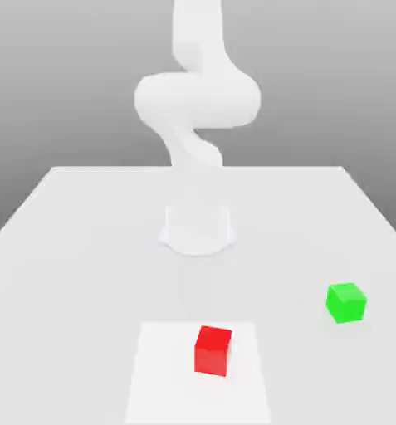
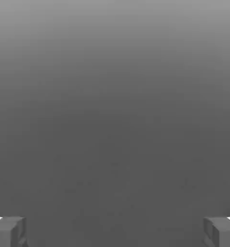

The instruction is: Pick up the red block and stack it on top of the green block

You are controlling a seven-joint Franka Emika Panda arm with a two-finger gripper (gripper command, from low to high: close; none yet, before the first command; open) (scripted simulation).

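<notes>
A red block [image 1: 212,350] sits near the front of the white table [image 1: 76,249], on a brighter white square patch [image 1: 163,382]. Toward the exterior view's right and a little farther back stands a green block [image 1: 346,302], apart from the red one. The white arm [image 1: 197,95] rises from its base [image 1: 198,228] at the table's middle and bends high above it, well away from both blocks. In the hand view my gripper [image 2: 115,232] is open, its two grey fingertips [image 2: 8,231] far apart with nothing between them, facing plain grey background.
The table's edges run along the exterior view's left and right and across the back. The arm's round base stands behind the red block. Bare tabletop lies between the two blocks.
</notes>
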